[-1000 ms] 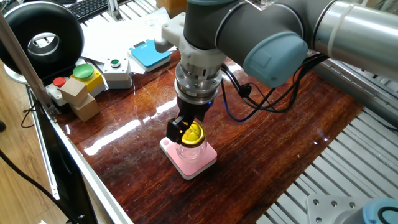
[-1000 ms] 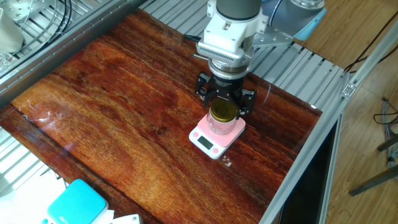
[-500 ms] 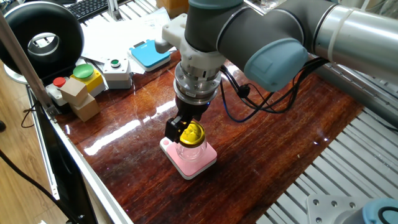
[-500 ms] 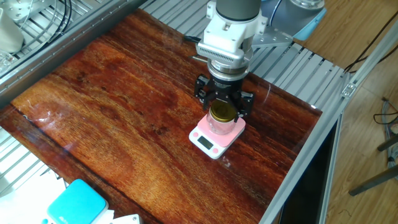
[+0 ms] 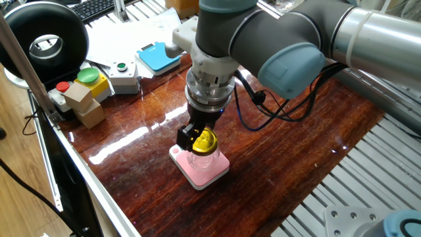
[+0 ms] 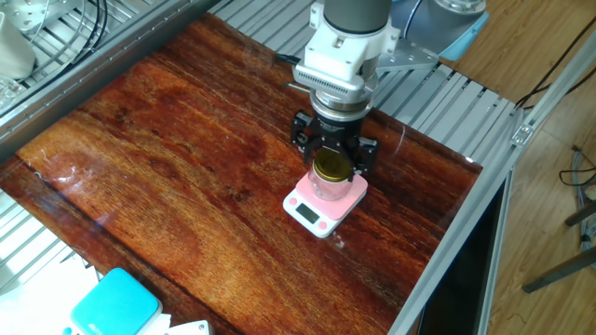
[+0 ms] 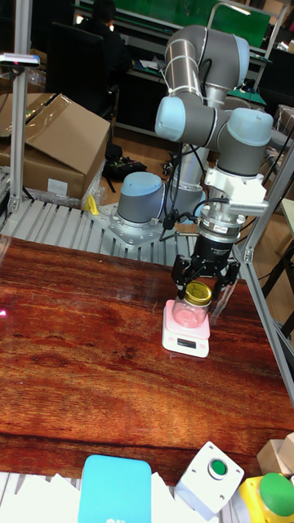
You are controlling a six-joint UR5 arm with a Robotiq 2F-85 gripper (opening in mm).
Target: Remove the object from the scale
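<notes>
The scale point(image 5: 200, 168) point(image 6: 323, 202) point(image 7: 186, 328) is a small pink square lying on the dark wooden table. On it stands the object point(image 5: 204, 145) point(image 6: 333, 173) point(image 7: 196, 299), a clear glass jar with a gold lid. My gripper point(image 5: 199, 138) point(image 6: 333, 158) point(image 7: 200, 288) points straight down over the jar, open, with one black finger on each side of the lid. The fingertips sit at lid height and close to it. The jar still rests upright on the scale.
A blue square scale point(image 5: 158, 56) point(image 6: 116, 302) point(image 7: 114, 489), a white button box point(image 5: 123, 74) and a yellow box with a green button point(image 5: 89, 80) sit near one table edge. Metal slats point(image 6: 447, 102) border the wood. Wooden blocks point(image 5: 85, 105) are at the corner.
The gripper has shifted only very slightly around the lid. The jar and the scale have not moved.
</notes>
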